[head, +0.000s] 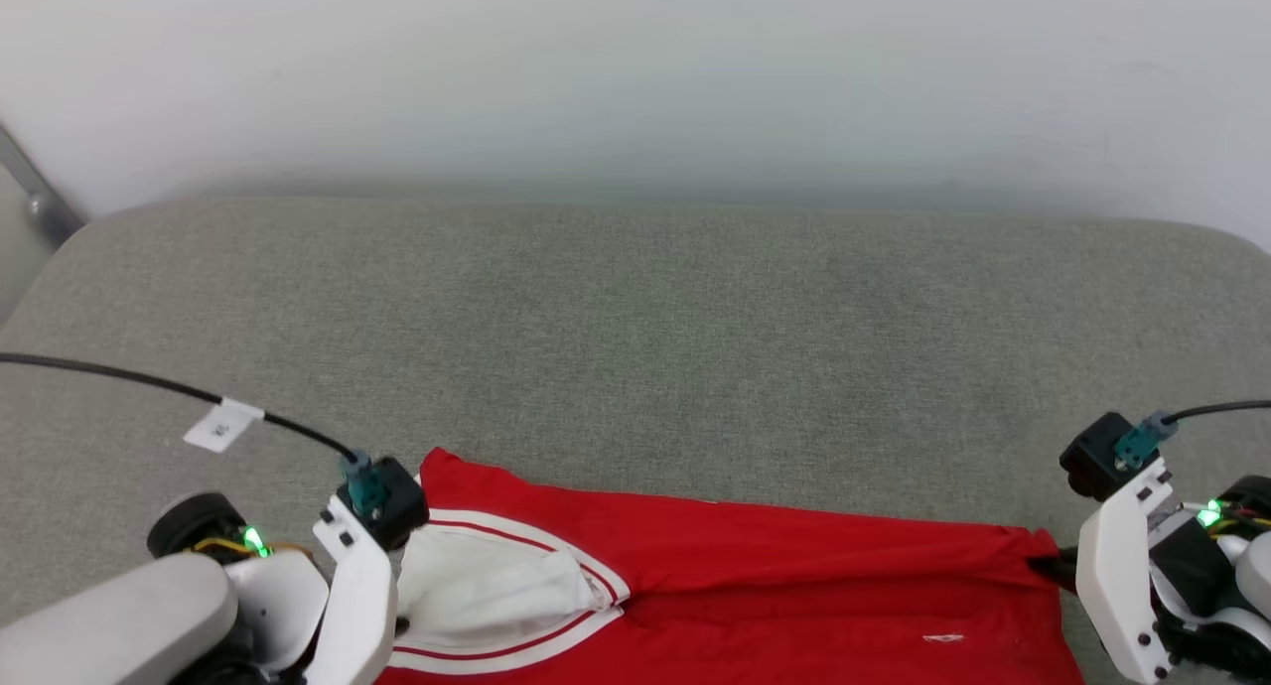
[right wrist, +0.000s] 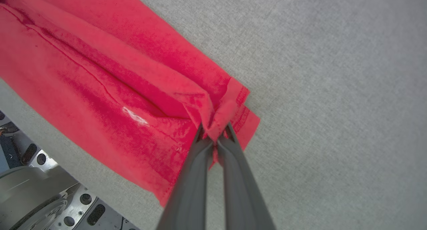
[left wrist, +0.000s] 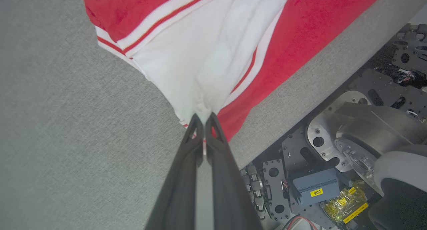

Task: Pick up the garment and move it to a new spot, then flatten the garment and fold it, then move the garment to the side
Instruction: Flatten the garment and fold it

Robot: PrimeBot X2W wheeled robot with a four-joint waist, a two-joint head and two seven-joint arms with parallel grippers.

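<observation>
The garment (head: pixel 755 576), a red shirt with a white sleeve and red-and-white striped trim, lies stretched along the near edge of the grey table (head: pixel 635 328). My left gripper (left wrist: pixel 203 120) is shut on the white sleeve of the garment (left wrist: pixel 206 56) at its left end. My right gripper (right wrist: pixel 215 131) is shut on a bunched corner of the red hem of the garment (right wrist: pixel 110 90) at its right end. In the head view the left wrist (head: pixel 372 506) and right wrist (head: pixel 1122 536) flank the cloth; the fingers are partly visible there.
The grey fabric table stretches far behind the garment up to a pale wall (head: pixel 635 69). A black cable with a white tag (head: pixel 223 427) crosses the left side. The robot's metal base (left wrist: pixel 350 150) sits just below the table's near edge.
</observation>
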